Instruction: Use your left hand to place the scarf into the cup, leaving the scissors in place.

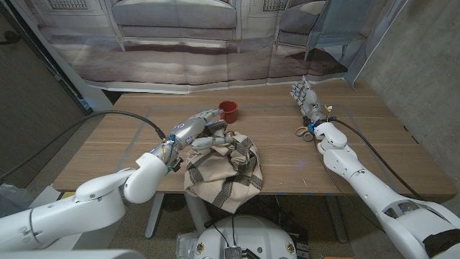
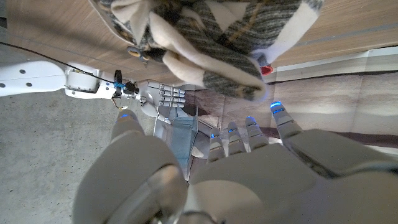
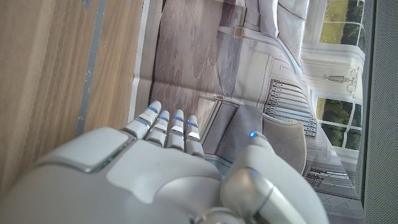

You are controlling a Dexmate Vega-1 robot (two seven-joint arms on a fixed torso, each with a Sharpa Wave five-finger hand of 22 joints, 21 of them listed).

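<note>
Scarf (image 1: 224, 171): one, plaid, heaped at near table (image 1: 108, 144) edge, draping over it
Cup (image 1: 228, 111): one, red, just beyond scarf
Scissors (image 1: 305, 131): one pair, far right
Left hand (image 1: 192, 132): fingers spread, near scarf's far-left edge, not touching it; holding nothing
Right hand (image 1: 305, 97): upright beside scissors, fingers straight, holding nothing

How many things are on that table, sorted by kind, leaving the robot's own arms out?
Scarf: 1, striped cream and grey, partly hanging over the table's front edge
Cup: 1, red
Scissors: 1 pair, by the right hand
Total: 3
</note>
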